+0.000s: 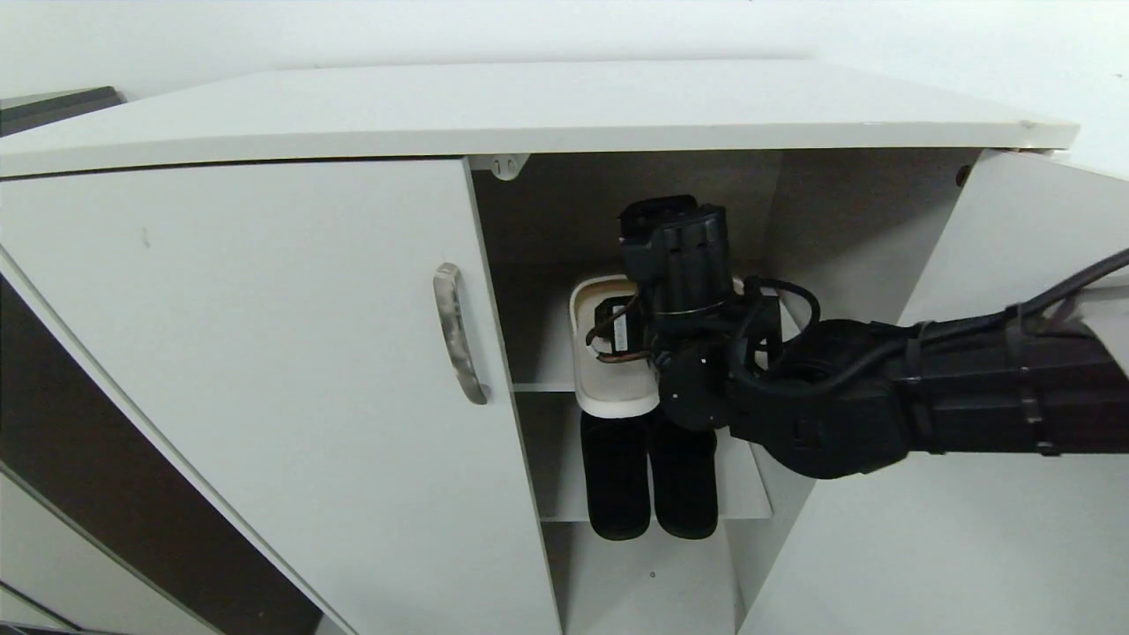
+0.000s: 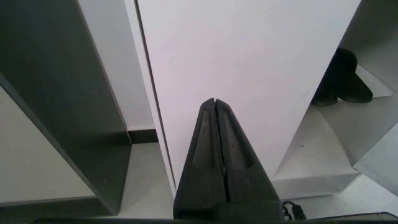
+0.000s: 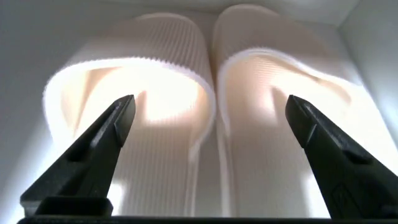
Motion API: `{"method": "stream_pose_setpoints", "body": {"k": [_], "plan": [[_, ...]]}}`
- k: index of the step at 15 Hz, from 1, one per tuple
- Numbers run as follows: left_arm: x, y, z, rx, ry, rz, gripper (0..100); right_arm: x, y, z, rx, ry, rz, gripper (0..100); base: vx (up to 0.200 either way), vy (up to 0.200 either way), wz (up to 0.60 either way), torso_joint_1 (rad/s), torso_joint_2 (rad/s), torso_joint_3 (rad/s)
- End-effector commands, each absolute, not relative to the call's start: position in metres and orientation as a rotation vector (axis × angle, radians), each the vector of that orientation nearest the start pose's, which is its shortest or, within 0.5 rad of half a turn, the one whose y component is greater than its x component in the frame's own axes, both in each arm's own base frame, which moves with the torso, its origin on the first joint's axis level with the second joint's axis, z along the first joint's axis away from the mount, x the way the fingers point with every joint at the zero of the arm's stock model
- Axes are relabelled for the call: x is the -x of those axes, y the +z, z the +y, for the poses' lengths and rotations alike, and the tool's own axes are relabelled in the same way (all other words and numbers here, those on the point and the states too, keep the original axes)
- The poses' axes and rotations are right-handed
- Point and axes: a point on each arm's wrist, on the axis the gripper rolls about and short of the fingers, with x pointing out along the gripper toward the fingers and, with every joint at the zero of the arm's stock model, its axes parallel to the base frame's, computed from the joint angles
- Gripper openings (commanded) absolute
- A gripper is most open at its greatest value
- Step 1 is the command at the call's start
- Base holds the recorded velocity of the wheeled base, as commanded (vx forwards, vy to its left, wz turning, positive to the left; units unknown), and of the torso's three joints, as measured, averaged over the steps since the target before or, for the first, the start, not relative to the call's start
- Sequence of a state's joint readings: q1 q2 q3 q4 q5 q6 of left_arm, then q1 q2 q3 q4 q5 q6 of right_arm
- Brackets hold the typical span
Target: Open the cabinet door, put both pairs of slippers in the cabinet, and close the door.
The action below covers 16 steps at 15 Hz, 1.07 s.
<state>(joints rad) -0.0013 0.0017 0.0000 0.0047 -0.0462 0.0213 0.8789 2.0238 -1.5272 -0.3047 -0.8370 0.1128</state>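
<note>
R hand: I'm holding it spread by 2 white slippers, upper shelf.
L hand: I'm holding it pressed together by shut door.

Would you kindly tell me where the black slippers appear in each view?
Head view: black slippers on the lower shelf, under the white slippers.
Left wrist view: black slippers beyond the closed door.
Right wrist view: not in it.
Shared landmark: the closed door.

1 cabinet, 2 doors, 1 handle, 2 shelves, 2 white slippers, 2 blk slippers
</note>
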Motion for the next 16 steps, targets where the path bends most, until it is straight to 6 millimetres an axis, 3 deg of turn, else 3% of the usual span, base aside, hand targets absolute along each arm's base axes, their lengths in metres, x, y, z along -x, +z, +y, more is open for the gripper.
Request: {"method": "stream_pose_setpoints", "body": {"k": [1,2,3,4,7,16], "plan": [[0.023,0.075,-0.001,-0.021,-0.048,0.006,0,-0.236,0.254,0.290,0.005,0.088,0.100,100,0.000,0.000,0.00,0.000,0.00,0.000],[0.023,0.075,-0.001,-0.021,-0.048,0.006,0,-0.224,0.252,0.286,0.009,0.106,0.103,100,0.000,0.000,0.00,0.000,0.00,0.000],[0.023,0.075,-0.001,-0.021,-0.048,0.006,0,-0.215,0.250,0.282,0.010,0.120,0.103,0,0.000,0.000,0.00,0.000,0.00,0.000],[0.023,0.075,-0.001,-0.021,-0.048,0.006,0,-0.198,0.245,0.273,0.008,0.148,0.099,0,0.000,0.000,0.00,0.000,0.00,0.000],[0.023,0.075,-0.001,-0.021,-0.048,0.006,0,-0.187,0.234,0.261,0.013,0.159,0.098,0,0.000,0.000,0.00,0.000,0.00,0.000],[0.023,0.075,-0.001,-0.020,-0.048,0.006,0,-0.184,0.228,0.266,0.025,0.179,0.112,0,0.000,0.000,0.00,0.000,0.00,0.000]]}}
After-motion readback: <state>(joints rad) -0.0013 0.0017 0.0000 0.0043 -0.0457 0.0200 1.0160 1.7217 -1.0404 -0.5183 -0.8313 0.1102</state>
